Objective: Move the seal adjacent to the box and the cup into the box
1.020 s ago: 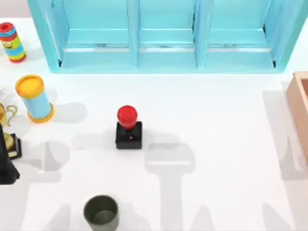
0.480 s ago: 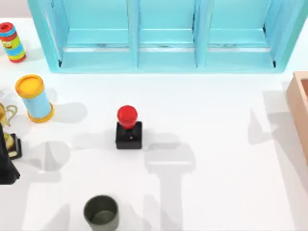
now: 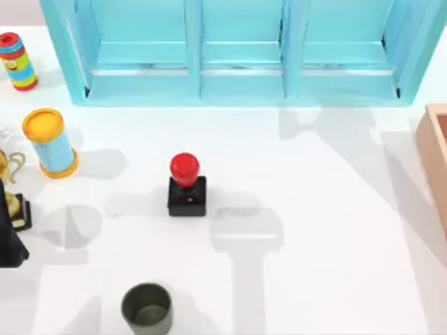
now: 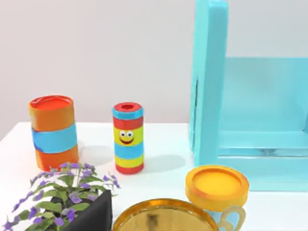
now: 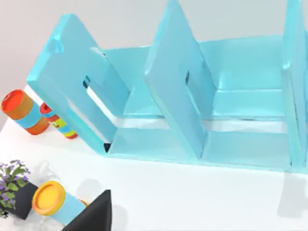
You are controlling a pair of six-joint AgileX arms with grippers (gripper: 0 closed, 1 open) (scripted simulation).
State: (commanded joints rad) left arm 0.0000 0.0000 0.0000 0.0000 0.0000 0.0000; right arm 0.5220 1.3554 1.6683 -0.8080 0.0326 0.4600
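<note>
The seal (image 3: 186, 183), a black square block with a red knob, stands upright near the table's middle. The dark olive cup (image 3: 147, 308) stands upright at the front edge, left of centre and well apart from the seal. One wall of the tan box (image 3: 436, 157) shows at the right edge, far from both. A dark part of my left arm (image 3: 8, 241) sits at the left edge beside a trophy. A dark wedge of my left gripper (image 4: 94, 216) and one of my right gripper (image 5: 91, 214) show in their own wrist views. Nothing is held.
A big turquoise shelf unit (image 3: 237, 49) spans the back. At the left stand a light blue cylinder with yellow ends (image 3: 49, 142), a striped cylinder (image 3: 15, 59) and a gold trophy (image 3: 10, 202). An orange cylinder (image 4: 53, 132) and a purple-flowered plant (image 4: 62, 192) stand nearby.
The arm shadow at the right of the table has swept from beside the box up toward the shelf. Seal, cup and box have not moved.
</note>
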